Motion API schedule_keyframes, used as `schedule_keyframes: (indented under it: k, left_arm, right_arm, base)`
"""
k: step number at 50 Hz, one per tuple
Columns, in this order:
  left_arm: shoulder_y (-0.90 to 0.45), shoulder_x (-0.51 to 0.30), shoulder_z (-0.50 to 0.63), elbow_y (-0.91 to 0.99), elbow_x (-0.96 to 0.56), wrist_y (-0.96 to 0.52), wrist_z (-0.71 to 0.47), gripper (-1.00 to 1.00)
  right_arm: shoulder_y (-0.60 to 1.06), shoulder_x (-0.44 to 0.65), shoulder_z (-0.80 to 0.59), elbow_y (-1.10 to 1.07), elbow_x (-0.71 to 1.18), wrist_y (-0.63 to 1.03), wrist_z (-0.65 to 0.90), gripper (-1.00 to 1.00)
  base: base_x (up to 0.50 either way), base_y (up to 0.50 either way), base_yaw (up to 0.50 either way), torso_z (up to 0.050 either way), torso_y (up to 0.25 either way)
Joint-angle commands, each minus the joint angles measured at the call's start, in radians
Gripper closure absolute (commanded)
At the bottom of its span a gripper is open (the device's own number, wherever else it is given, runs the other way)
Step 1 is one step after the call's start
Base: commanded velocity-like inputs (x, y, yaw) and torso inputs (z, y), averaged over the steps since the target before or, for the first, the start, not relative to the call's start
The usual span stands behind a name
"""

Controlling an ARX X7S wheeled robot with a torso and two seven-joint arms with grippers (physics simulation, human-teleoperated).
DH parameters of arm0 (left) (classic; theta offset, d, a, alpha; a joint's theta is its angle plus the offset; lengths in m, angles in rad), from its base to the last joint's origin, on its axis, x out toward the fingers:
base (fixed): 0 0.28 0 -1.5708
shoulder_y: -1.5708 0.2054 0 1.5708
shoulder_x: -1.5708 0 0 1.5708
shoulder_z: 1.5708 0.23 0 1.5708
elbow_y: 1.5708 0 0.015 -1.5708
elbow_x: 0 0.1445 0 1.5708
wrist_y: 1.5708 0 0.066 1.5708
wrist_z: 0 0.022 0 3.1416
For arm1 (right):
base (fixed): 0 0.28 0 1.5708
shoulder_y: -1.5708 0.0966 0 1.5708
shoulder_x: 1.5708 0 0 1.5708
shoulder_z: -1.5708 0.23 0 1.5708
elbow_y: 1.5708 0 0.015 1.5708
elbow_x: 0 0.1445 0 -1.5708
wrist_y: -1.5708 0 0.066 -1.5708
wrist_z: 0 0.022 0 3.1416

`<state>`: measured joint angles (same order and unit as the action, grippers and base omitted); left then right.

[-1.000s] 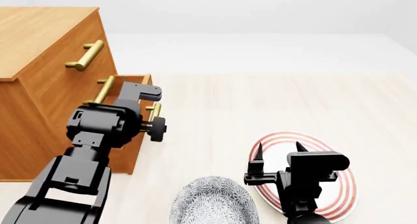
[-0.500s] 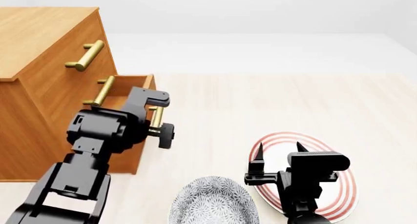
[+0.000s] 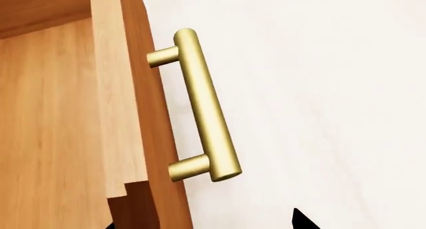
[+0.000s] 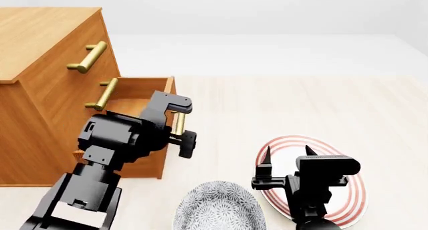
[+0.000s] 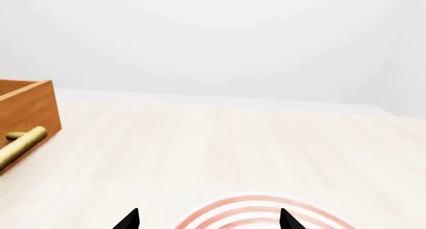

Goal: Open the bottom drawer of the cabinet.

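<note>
- One cabinet [image 4: 40, 54]: three brass-handled drawers; bottom drawer [image 4: 144, 89] pulled out.
- Left gripper [image 4: 179, 124] at its handle [image 3: 205, 109]; finger state unclear.
- Right gripper [image 4: 286, 157] spread over one striped plate [image 4: 354, 200].
- One patterned bowl [image 4: 217, 207].

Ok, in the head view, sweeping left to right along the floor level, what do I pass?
cabinet → left end effector at the bottom drawer's handle → patterned bowl → right end effector over the striped plate.
</note>
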<state>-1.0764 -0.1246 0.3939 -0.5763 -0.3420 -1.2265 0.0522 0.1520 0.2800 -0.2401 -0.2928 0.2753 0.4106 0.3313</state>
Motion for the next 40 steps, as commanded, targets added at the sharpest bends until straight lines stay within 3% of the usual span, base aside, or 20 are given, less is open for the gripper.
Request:
schedule_keyframes:
  k: [1, 12, 28, 30, 31, 34, 40]
  left_arm:
    - [0.006, 0.066, 0.023, 0.034, -0.061, -0.016, 0.019, -1.0]
    - [0.01, 0.115, 0.04, 0.057, -0.126, -0.005, 0.019, -1.0]
    - [0.029, 0.09, 0.051, 0.156, -0.211, 0.006, -0.026, -1.0]
    - [0.051, 0.081, 0.014, 0.227, -0.213, 0.022, -0.077, -1.0]
    - [0.075, 0.076, -0.041, 0.32, -0.191, 0.03, -0.185, -1.0]
    - [0.134, 0.059, -0.136, 0.572, -0.21, -0.019, -0.316, -1.0]
    - [0.265, 0.012, -0.247, 1.053, -0.292, -0.125, -0.435, -1.0]
  right_arm:
    - [-0.003, 0.003, -0.001, 0.004, 0.004, -0.01, 0.002, -1.0]
    - [-0.018, 0.013, 0.008, -0.013, 0.012, -0.013, 0.009, -1.0]
    - [-0.015, 0.02, 0.01, -0.022, 0.022, -0.005, 0.014, -1.0]
    - [-0.017, 0.02, 0.01, -0.019, 0.021, -0.011, 0.015, -1.0]
    - [-0.016, 0.022, 0.012, -0.027, 0.024, -0.004, 0.017, -1.0]
    - [-0.02, 0.025, 0.014, -0.037, 0.024, -0.005, 0.021, -1.0]
    - [-0.015, 0.032, 0.007, -0.083, 0.019, 0.017, 0.034, -1.0]
  base:
    - [0.0, 0.0, 0.0, 0.0, 0.0]
    - [0.0, 0.0, 0.0, 0.0, 0.0]
    - [0.0, 0.0, 0.0, 0.0, 0.001]
    - [0.0, 0.0, 0.0, 0.0, 0.005]
    - [0.0, 0.0, 0.0, 0.0, 0.0]
    - [0.0, 0.0, 0.0, 0.003, 0.003]
    - [0.0, 0.0, 0.0, 0.0, 0.0]
